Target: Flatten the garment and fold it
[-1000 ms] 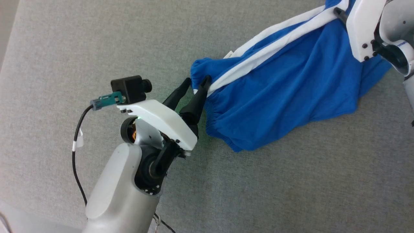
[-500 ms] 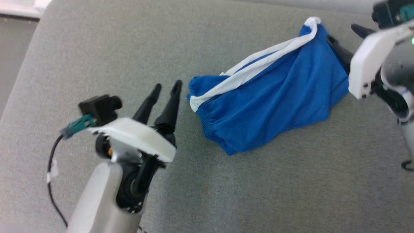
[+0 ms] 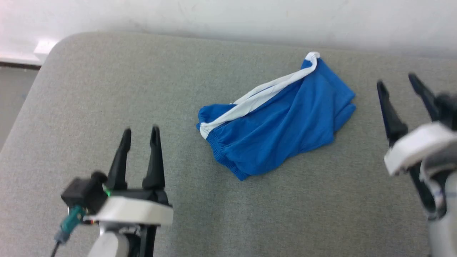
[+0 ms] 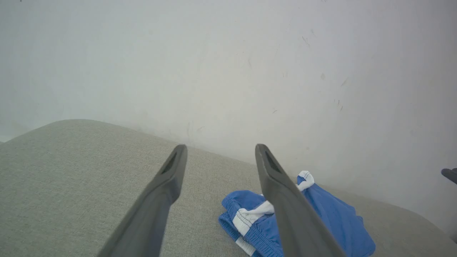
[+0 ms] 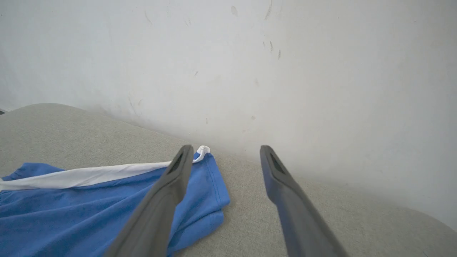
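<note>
Lower left, our left gripper (image 3: 141, 130) hangs released over the grey woven padded surface (image 3: 107, 89); centre, crumpled royal-blue soft fabric shorts (image 3: 278, 125) with white band lie on it; right, our right gripper (image 3: 396, 80) released, touching nothing.

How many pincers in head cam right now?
2. The left pincer is at lower left, open, short of the garment. The right pincer is at the right edge, open, just past the garment's right end. None look hidden.
</note>
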### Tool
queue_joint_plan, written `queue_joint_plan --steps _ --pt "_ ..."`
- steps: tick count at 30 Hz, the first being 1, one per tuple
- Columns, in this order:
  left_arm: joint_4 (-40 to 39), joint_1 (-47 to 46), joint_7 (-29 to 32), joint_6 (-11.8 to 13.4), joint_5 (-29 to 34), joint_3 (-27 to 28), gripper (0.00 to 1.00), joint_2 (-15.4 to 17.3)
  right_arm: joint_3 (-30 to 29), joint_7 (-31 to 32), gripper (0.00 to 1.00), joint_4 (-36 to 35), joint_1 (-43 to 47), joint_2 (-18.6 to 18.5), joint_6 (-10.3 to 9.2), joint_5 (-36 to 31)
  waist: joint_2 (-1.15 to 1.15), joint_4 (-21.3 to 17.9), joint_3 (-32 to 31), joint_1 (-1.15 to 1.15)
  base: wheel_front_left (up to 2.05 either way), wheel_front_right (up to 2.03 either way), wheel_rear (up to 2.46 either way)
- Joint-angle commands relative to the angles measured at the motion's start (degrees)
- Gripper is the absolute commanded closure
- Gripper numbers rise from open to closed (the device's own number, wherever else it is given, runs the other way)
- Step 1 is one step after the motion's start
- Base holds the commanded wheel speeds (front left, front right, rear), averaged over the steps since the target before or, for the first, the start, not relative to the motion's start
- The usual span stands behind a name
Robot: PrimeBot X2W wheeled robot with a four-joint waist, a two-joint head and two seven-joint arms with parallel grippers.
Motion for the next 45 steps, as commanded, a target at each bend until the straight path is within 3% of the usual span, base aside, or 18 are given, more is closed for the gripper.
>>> queue_joint_plan --steps 1,7,13,17,22,28,35,45 --pt "0.2 2.0 -0.6 0.2 1.1 0.2 0.00 -0.1 -1.4 -1.9 0.00 -1.4 2.9 1.7 -0.05 -1.9 0.00 -1.0 -1.7 0.01 0.00 0.00 0.00" --pt "1.0 8.4 -1.0 -0.6 3.7 1.3 0.00 -2.8 -7.4 -10.1 0.00 -6.4 15.0 9.7 -0.05 -9.1 0.00 -1.2 -3.2 0.01 0.00 0.00 0.00" --pt "1.0 10.7 -1.0 -1.5 4.5 2.8 0.00 -5.1 -10.0 -14.7 0.00 -7.7 20.7 10.8 -0.05 -8.2 0.00 -1.4 -3.2 0.01 0.00 0.00 0.00" --pt "1.0 8.8 0.2 -2.6 4.5 1.9 0.00 -4.7 -10.2 -15.1 0.00 -8.1 20.6 10.9 -0.05 -7.9 0.00 -1.5 -2.8 0.01 0.00 0.00 0.00" --pt "0.4 2.7 9.9 -4.3 1.4 -0.6 0.00 -4.5 -10.5 -15.1 0.00 -8.3 19.0 10.9 -0.05 -8.4 0.00 -0.9 -1.5 0.01 0.00 0.00 0.00" --pt "1.8 -3.9 26.4 -2.8 -2.8 -4.1 0.00 -5.1 -10.5 -15.0 0.00 -8.0 17.9 10.9 -0.05 -8.2 0.00 -1.2 0.7 0.01 0.00 0.00 0.00" --pt "3.5 -6.8 34.7 -0.9 -3.4 -6.4 0.00 -5.0 -10.3 -15.3 0.00 -7.0 17.0 10.9 -0.05 -7.5 0.00 -2.7 2.7 0.01 0.00 0.00 0.00" --pt "8.8 -7.9 38.8 1.6 -7.0 -5.5 0.00 -6.2 -10.1 -16.1 0.00 -5.5 15.7 10.9 -0.05 -7.1 0.00 -4.4 5.1 0.01 0.00 0.00 0.00"
